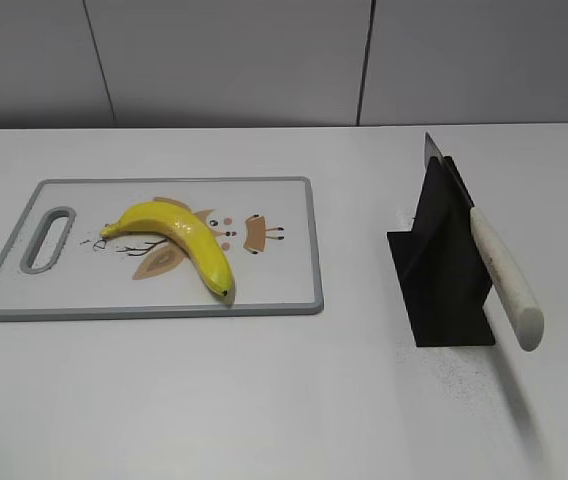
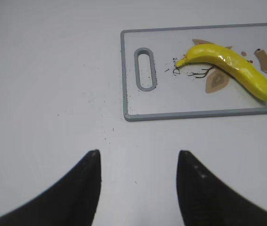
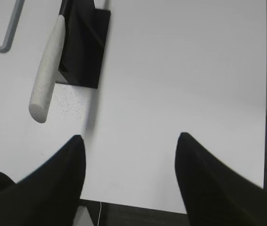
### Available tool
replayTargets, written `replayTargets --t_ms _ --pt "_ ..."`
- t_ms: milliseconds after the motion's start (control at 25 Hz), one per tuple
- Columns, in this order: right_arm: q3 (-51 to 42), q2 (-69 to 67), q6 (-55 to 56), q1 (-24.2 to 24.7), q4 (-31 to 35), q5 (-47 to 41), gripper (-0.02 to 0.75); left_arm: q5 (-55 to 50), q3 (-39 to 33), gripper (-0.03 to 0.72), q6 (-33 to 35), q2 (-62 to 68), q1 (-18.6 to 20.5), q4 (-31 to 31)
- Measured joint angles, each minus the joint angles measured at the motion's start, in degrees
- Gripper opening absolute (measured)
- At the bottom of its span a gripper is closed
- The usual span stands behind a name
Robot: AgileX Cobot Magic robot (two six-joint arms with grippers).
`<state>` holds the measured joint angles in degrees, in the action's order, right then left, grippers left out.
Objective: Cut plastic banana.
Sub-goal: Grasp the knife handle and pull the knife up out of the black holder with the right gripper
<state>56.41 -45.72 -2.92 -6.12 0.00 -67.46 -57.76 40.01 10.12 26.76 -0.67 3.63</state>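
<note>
Banana (image 1: 178, 240) whole, flat on board (image 1: 284, 290), table's left half, stem toward board's handle slot (image 1: 48, 240). Knife (image 1: 494, 262) slotted in black stand (image 1: 444, 290) near right edge, handle jutting toward front edge. Left gripper (image 2: 138, 162) jaws apart, hovering over bare table (image 2: 53, 94), near front-left of board. Right gripper (image 3: 129, 146) jaws apart, empty, by front edge, handle just beside it.
</note>
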Motion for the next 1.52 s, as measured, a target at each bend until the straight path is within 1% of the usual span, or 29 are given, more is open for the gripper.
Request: replayTargets --t_ms 120,240,360,480,560,640,840,1000,1080,1160,1240,1320,1360,1520 --pt "4.96 -9.52 0.95 -1.65 1.58 -1.63 0.458 3.58 1.29 0.506 4.73 6.61 0.0 0.56" --pt "8.69 -17.36 1.58 -7.09 2.83 -1.89 0.456 5.56 1.6 0.506 8.86 12.77 -0.3 2.43" --pt "11.03 -24.61 4.49 -14.55 1.19 -1.86 0.456 7.36 1.6 0.506 10.18 17.49 -2.78 4.08" --pt "11.69 -31.39 6.07 -17.38 2.06 -0.43 0.456 9.12 1.6 0.506 10.64 19.83 -6.4 4.32" --pt "11.71 -35.88 8.37 -17.63 3.11 0.34 0.456 9.91 1.6 0.506 10.76 20.57 -8.32 4.32" --pt "11.71 -39.72 10.54 -17.68 3.1 0.55 0.456 10.45 1.6 0.506 10.76 21.04 -8.93 4.49" --pt "11.55 -47.09 13.12 -17.68 3.21 0.74 0.456 11.32 1.6 0.506 10.76 21.08 -9.0 4.49" --pt "9.22 -49.09 14.21 -17.68 3.04 2.29 0.454 11.37 1.6 0.506 10.76 21.08 -9.0 4.49" --pt "8.02 -49.21 14.64 -17.68 3.04 3.6 0.436 11.43 1.6 0.506 10.76 21.08 -9.0 4.49" --pt "7.1 -49.21 15.33 -17.68 2.99 4.7 0.384 11.43 1.6 0.506 10.76 21.08 -9.0 4.49" --pt "6.38 -49.21 15.73 -17.68 2.93 5.52 0.305 11.45 1.6 0.506 10.76 21.08 -9.0 4.49" --pt "5.95 -49.21 17.04 -17.68 2.93 5.99 0.19 11.5 1.6 0.506 10.76 21.08 -9.0 4.49" --pt "5.9 -49.21 18.0 -17.63 2.59 5.99 0.174 11.5 1.6 0.506 10.76 21.08 -9.0 4.49" --pt "5.84 -49.21 19.63 -17.58 2.59 5.99 0.172 11.5 1.6 0.506 10.81 21.08 -9.0 4.49"
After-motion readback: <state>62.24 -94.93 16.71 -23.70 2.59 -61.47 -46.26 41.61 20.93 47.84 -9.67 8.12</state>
